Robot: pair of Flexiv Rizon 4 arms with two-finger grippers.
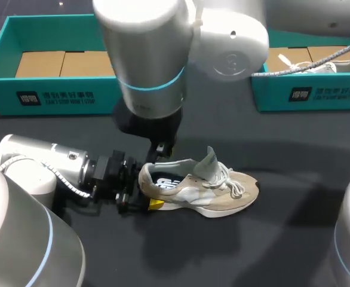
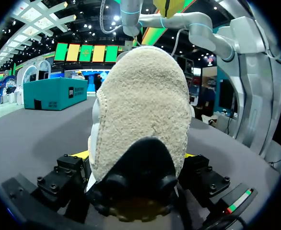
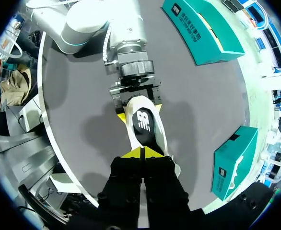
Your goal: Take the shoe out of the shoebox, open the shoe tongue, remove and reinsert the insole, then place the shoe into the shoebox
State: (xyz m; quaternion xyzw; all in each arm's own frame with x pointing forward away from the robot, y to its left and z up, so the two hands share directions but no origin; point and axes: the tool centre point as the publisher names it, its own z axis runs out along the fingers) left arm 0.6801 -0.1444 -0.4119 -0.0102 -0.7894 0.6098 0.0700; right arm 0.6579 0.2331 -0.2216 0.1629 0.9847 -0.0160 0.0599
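A beige sneaker (image 1: pixel 211 191) lies on its sole in the middle of the dark table, heel to the left, tongue (image 1: pixel 209 162) pulled up. Its black insole (image 3: pixel 143 122) shows inside the opening. My left gripper (image 1: pixel 148 190) comes in low from the left and stands open, wide, with the heel (image 2: pixel 140 105) between its fingers (image 3: pixel 121 115). Straight above the shoe's opening hangs my right gripper (image 3: pixel 143 152), its yellow tips pressed together with nothing in them. In the head view the right gripper (image 1: pixel 161 149) sits just over the heel collar.
A teal shoebox (image 1: pixel 49 98) with brown cardboard inside stands at the back left. At the back right a second teal box (image 1: pixel 306 95) holds a pale shoe (image 1: pixel 336 63). Bare table lies in front of and to the right of the sneaker.
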